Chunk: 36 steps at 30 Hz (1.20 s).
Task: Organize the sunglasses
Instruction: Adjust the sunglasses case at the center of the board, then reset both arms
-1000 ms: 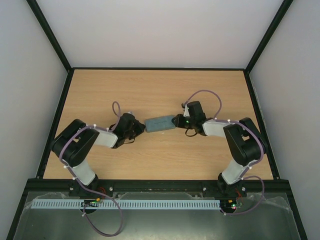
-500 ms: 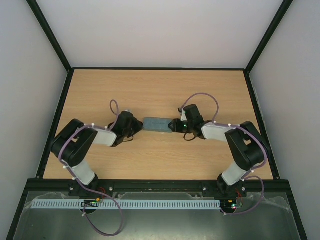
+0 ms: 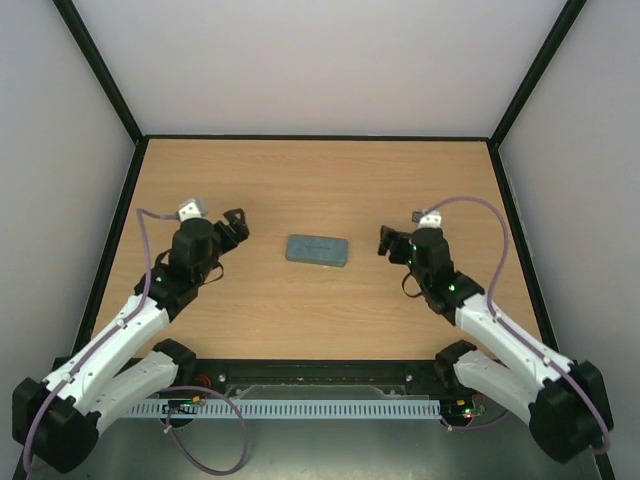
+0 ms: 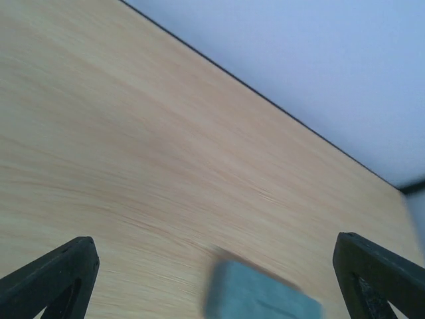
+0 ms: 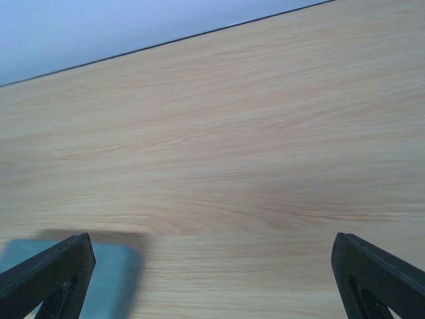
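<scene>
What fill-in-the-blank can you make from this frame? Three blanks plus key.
1. The grey-blue case lies on the table with its lid ____.
2. The left gripper and the right gripper both have jaws ____.
3. The case sits ____ the two grippers, touching neither.
Missing words: closed; open; between.

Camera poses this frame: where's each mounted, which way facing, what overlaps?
Top external: above and behind the bases, looking down at the table; both arms show, with left gripper and right gripper open.
Left wrist: on the left arm, low, looking across the table to a wall; its fingers in the bottom corners.
Right wrist: same from the right arm; fingers likewise.
Shared: all three show the grey-blue case.
</scene>
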### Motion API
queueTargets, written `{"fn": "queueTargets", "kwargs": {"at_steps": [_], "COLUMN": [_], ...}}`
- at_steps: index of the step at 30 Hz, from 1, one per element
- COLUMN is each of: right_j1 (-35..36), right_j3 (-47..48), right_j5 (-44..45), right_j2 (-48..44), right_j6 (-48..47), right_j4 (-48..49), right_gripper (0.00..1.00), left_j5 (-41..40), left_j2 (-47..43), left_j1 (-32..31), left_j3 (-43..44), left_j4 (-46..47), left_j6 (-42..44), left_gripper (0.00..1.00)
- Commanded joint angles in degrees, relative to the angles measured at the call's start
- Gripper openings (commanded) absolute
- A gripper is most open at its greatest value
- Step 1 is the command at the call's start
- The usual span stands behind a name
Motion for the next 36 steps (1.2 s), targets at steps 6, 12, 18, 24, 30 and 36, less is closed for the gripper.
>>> {"fn": "queueTargets", "kwargs": {"at_steps": [6,12,18,24,30,36], "right_j1": [-3.5,-6.0,-14.8,-16.3,-18.3,-18.4], "right_j3": [-23.0,-29.0,-27.9,-20.5,-21.9,-25.5], "right_j5": [25.7,30.9,28.3,29.3,24.2,19.3], "right_j2": [-16.0,-10.9,11.9,23.1,26.7,27.8], "right_j6": [-11.1,-14.0,-10.1,-15.0,-15.2,-18.7], "right_j4": [21.5,40.9,56.9,60.9,66.9,75.0], "right_gripper": [0.99,0.99,0.98,0.99,0.98,0.99], "left_j5": [-16.4,-17.9,-13.7,-6.9,-1.5,-1.2], "left_j2": [-1.7,1.8,5.1,12.8,24.2,31.4], "left_j1": [7.3,11.9,20.1,25.9,26.6,26.9], "left_j3": [-7.3,-11.6,-16.2,-21.2,-20.4,-13.9], "left_j4": [-4.6,10.9,26.0,45.7,57.8,55.5], "left_j6": [9.5,20.2,28.7,36.1,37.7,39.1], "left_gripper": [0.99,0.99,0.99,0.99,0.99,0.99]}}
